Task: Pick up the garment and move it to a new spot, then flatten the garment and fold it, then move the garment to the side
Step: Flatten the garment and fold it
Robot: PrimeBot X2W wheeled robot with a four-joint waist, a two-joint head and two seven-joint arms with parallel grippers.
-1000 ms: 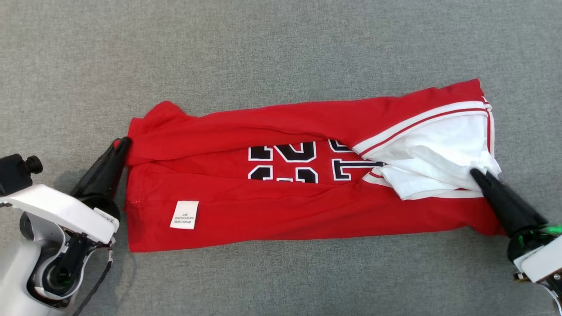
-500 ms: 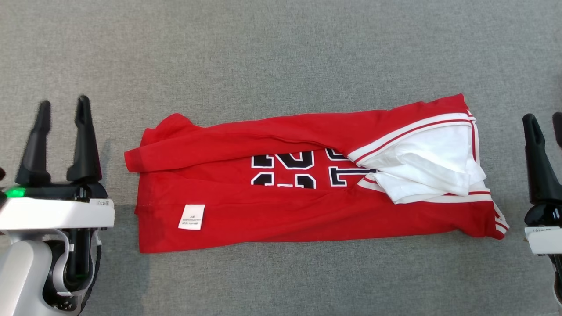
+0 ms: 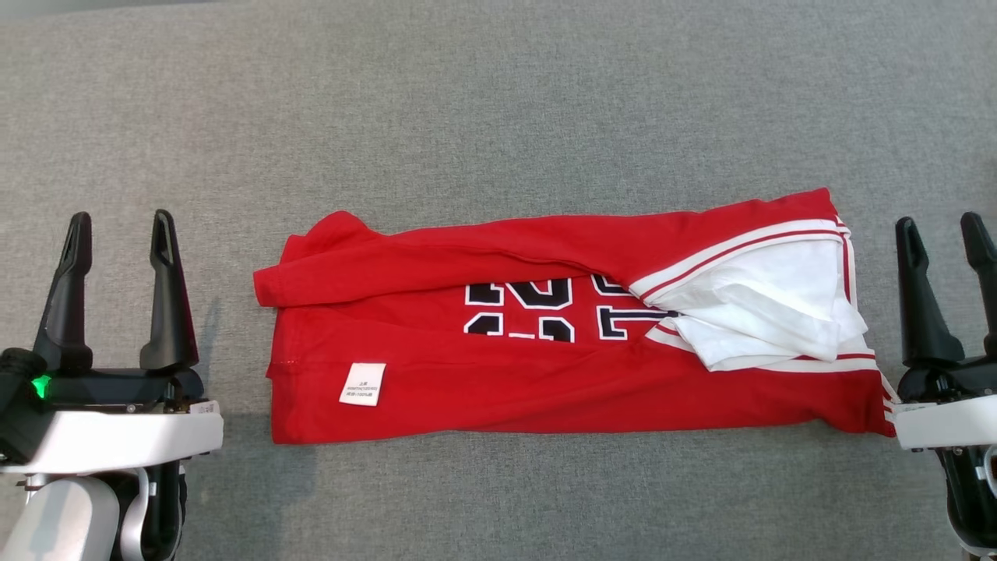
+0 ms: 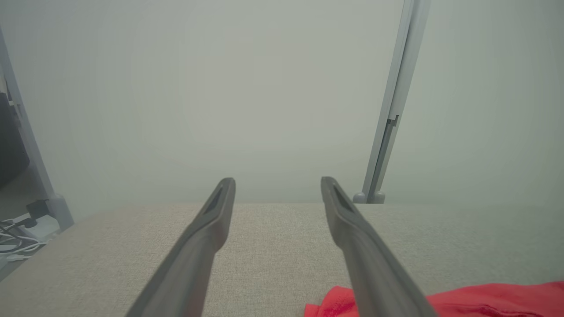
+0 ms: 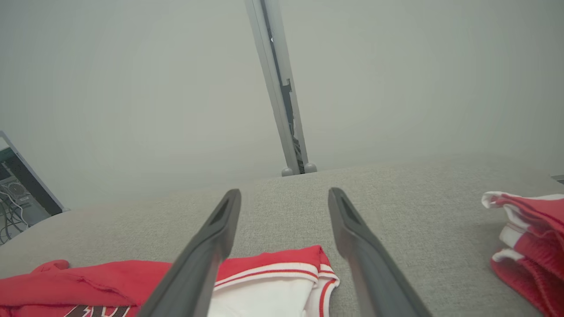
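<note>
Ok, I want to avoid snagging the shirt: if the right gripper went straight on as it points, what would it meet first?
Probably nothing near: the right gripper points across bare table beside the garment. Farther on, the post at the far edge stands roughly in line; depth unclear.

1. Brightly and evenly lit from above in the head view; sharp across the grey surface (image 3: 498,117).
2. Soft, faint shadow just right of the left gripper (image 3: 119,220).
3. Milky and hazy behind in both wrist views; fingers (image 4: 211,229) close up soft; slight wide-angle bending toward edges.
</note>
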